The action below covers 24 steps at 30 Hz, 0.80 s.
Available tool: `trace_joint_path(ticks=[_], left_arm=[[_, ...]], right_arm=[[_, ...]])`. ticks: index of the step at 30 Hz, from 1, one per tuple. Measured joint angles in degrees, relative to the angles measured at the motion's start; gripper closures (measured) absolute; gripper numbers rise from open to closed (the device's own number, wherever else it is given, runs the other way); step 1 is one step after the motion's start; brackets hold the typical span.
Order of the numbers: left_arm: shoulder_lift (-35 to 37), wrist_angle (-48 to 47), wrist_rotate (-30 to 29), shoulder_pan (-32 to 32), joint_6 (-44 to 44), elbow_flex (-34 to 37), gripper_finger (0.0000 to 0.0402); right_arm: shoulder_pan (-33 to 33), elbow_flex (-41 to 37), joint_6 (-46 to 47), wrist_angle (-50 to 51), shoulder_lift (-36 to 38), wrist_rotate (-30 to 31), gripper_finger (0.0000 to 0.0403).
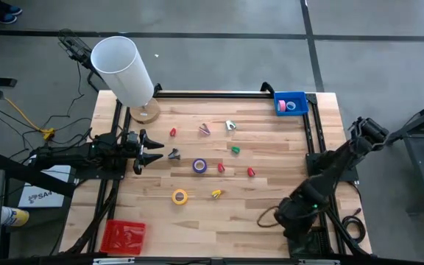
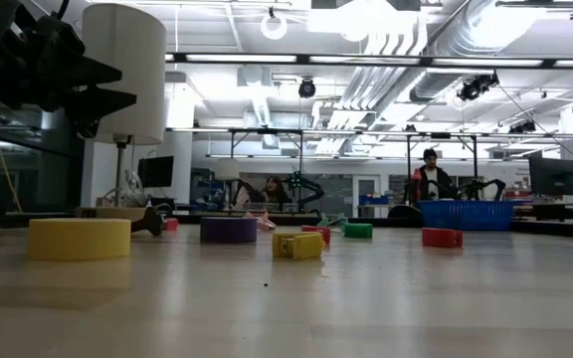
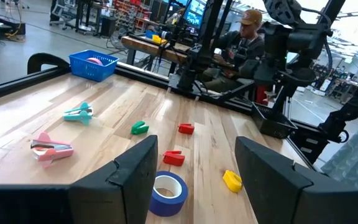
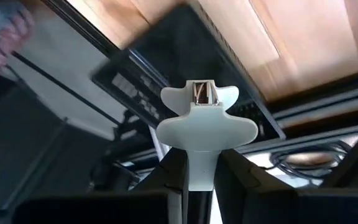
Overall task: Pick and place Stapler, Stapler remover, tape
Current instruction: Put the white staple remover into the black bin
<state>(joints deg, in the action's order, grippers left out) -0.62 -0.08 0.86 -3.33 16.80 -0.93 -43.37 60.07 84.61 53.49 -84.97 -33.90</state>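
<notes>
The left tool [image 1: 144,149] hovers well above the left part of the pale wooden desk [image 1: 271,206], its two dark fingers [image 3: 129,177] about half open and empty. In the left wrist view the gap between them frames the purple-blue ring of tape [image 3: 168,193], which lies flat just ahead of the tool; from above this roll [image 1: 199,166] sits near the desk's middle. A small dark clip-shaped piece [image 1: 174,154] lies between the tool and that roll.

Farther out lie the yellow ring of tape [image 1: 179,196], a small yellow block [image 1: 216,193], three small red pieces [image 1: 250,171], a green piece [image 1: 235,149], a pink claw-type staple remover [image 3: 51,148] and a teal one [image 3: 78,112]. At the far right corner stands a blue plastic basket [image 1: 290,103] with a pink roll [image 1: 291,106] inside; a red tray [image 1: 122,237] sits at the near left corner. A white lamp shade [image 1: 124,70] on a wooden base stands at the far left.

The right tool [image 4: 205,165] is over a black tray at the desk's right near corner, clenched on a white T-shaped plastic piece [image 4: 207,127].

The tape roll looks light and stiff, with a smooth, probably slippery rim. A likely sound hold is one finger inside the open centre and one outside, pinching the wall, or across the full ring if the spread allows. The removers look light but springy; their bodies suit a grip better than the claws.
</notes>
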Motion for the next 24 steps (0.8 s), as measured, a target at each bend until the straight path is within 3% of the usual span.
trace_joint_path(ticks=[11, 24], left_arm=[[0.02, 0.0, -0.02, -0.02, 0.0, 0.0, 0.0188], [0.01, 0.02, -0.01, -0.02, 0.02, 0.0, 0.0188]], right_arm=[[-8.14, 0.0, -0.14, -5.71, -1.36, 5.6, 0.0365], [-10.39, 0.0, -7.32, -7.76, -8.4, 11.27, 0.0365]])
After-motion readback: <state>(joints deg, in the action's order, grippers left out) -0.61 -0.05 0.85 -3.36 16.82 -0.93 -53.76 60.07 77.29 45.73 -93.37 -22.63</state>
